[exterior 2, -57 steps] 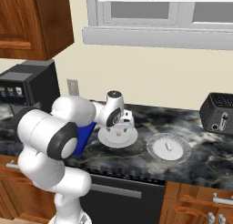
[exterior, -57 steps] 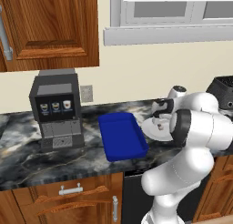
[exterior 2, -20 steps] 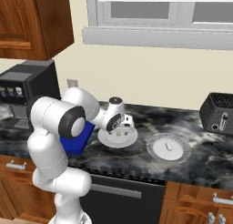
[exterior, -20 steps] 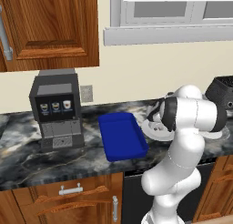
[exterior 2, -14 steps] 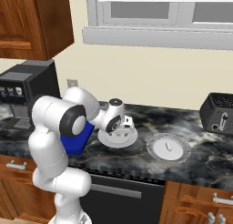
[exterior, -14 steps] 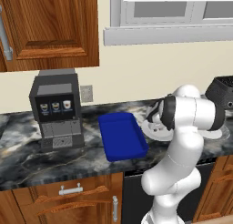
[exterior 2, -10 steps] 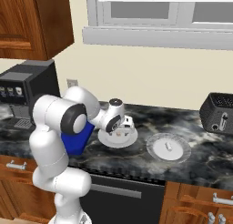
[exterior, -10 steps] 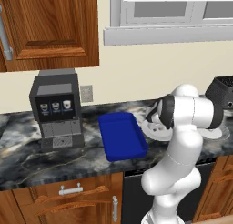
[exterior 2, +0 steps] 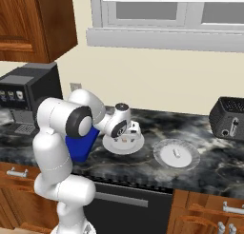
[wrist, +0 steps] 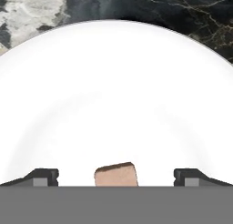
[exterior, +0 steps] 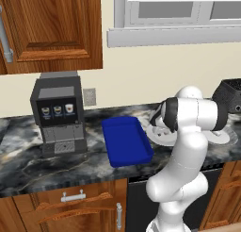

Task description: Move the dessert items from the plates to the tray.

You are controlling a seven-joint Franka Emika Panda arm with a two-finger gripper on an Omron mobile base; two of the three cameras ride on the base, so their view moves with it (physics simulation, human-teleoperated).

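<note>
- In the hand view, the end effector [wrist: 116,180] has come right down onto the white plate [wrist: 113,91]; a second ago it sat a little higher over the same plate. Its fingers [wrist: 43,176] stand wide apart at the bottom corners of the frame, gripping nothing.
- The tan dessert cube [wrist: 116,175] lies on the plate at the bottom centre of the hand view, between the two tips with clear plate on both sides. I judge the descent finished and the closing squeeze to be the step that comes next.
- In the right base view, the white plate [exterior 2: 135,145] sits at mid-frame on the dark marble table [exterior 2: 143,164], with the hand low over it.
- To its left in that view, the blue tray [exterior 2: 76,147] peeks out behind the arm; in the left base view the blue tray [exterior: 126,140] lies at centre, just beside the plate, so the carry looks short.
- Right of centre in the right base view, the grey plate [exterior 2: 164,157] carries the white dessert stick [exterior 2: 176,153], untouched and well apart from the tray.
- Further back stand the coffee machine [exterior: 59,113] at the left of the left base view and the toaster [exterior 2: 228,118] at the right edge of the right base view.
</note>
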